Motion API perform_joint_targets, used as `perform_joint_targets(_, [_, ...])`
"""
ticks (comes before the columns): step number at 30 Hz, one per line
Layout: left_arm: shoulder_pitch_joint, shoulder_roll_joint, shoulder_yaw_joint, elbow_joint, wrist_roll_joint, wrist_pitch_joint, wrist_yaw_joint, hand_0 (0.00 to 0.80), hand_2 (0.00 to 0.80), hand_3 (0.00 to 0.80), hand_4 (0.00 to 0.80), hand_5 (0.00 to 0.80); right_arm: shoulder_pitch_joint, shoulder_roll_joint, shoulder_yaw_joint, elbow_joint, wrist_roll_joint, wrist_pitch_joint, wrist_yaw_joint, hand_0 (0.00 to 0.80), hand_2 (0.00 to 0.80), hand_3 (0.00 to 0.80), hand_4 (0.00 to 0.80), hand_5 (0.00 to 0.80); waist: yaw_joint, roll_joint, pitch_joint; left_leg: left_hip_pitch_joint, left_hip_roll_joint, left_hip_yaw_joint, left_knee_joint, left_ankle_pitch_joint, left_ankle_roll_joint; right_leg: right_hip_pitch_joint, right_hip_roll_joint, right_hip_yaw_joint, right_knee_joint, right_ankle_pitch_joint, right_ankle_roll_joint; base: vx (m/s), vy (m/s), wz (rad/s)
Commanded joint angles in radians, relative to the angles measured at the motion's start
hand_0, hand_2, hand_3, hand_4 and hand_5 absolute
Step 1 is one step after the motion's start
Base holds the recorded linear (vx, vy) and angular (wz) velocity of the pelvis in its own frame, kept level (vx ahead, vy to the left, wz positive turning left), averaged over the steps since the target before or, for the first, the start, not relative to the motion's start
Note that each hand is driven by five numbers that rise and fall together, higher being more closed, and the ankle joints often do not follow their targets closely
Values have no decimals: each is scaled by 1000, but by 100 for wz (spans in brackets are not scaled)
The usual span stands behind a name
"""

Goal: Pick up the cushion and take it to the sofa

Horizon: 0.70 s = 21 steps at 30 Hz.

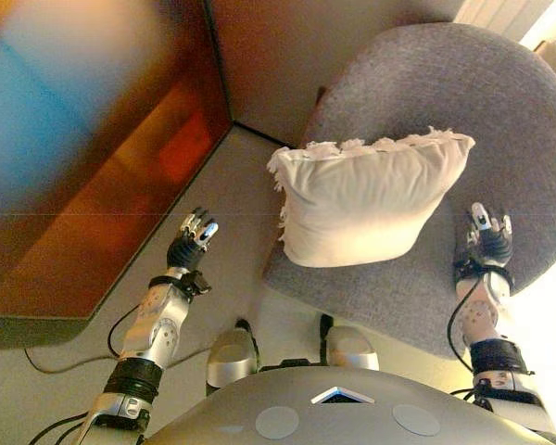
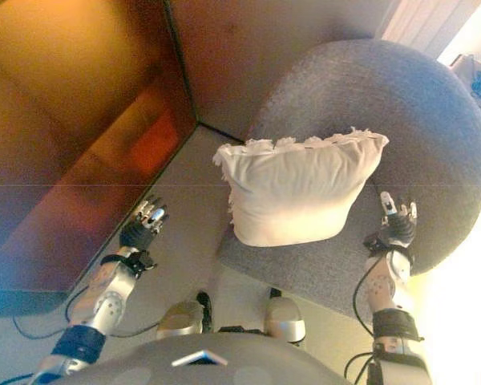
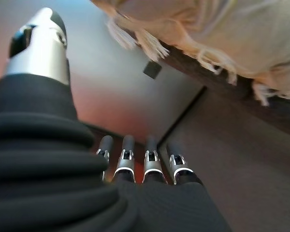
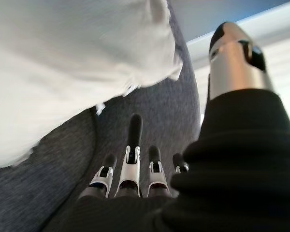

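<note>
Round grey upholstered armchair (image 1: 500, 102) stands on a pale floor (image 1: 222, 199), its back near the brown wall (image 1: 278, 46). Glossy reddish-brown panel (image 1: 102, 158) runs along the floor to the left. White slatted surface (image 1: 500, 14) behind the chair.

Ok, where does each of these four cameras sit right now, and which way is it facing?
Left eye view: on the head, looking down at the cushion leaning on the grey chair; both arms show.
Right eye view: same head, same scene from slightly aside; left hand over the floor, right hand over the seat.
Left wrist view: along the open left hand toward the cushion's fringe.
Right wrist view: along the open right hand across the seat.
All four views share the cushion.
</note>
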Motion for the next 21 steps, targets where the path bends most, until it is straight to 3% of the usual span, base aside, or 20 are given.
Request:
perform_joint_targets(1, [8,-11,31,-89,-10,-67,-14,0,0,0,0,0,2,2,-7,-66,5,-83,10,0,0,0,0,0,-17,-2,-10,5,10,-30,51,-11,-1,-19,7,-10,-22,92,8,-214,60,-33])
perform_joint_targets(5, [-7,-5,15,-60,3,-91,-24,0,0,0,0,0,24,40,2,-62,35,-115,12,0,0,0,0,0,-40,8,-4,27,0,2,-25,3,18,-59,-19,-16,-4,115,41,-236,51,-7])
perform_joint_targets(11, [-99,-17,-31,8,-65,-103,-48,0,0,0,0,0,-4,89,49,-30,92,-173,-4,0,0,0,0,0,-54,13,18,0,-48,-3,-126,39,43,-155,-42,-35,-2,175,53,-279,41,-4])
perform_joint_targets(14, [-107,-34,-39,26,-83,-103,-74,0,0,0,0,0,-14,118,79,6,189,-167,78,0,0,0,0,0,-52,13,23,-6,-60,7,-138,37,54,-181,-48,-47,-7,190,57,-175,18,-16])
perform_joint_targets(16, [-106,-42,-46,44,-81,-106,-87,0,0,0,0,0,-21,138,102,25,294,-124,173,0,0,0,0,0,-48,12,22,-3,-65,14,-143,34,57,-185,-48,-52,-18,199,60,-97,-9,-33])
perform_joint_targets(21, [-102,-64,-52,80,-104,-76,-131,0,0,0,0,0,-15,173,153,91,380,-98,288,0,0,0,0,0,-38,10,5,28,-72,25,-166,31,62,-159,-45,-63,-47,203,62,1,-18,-32])
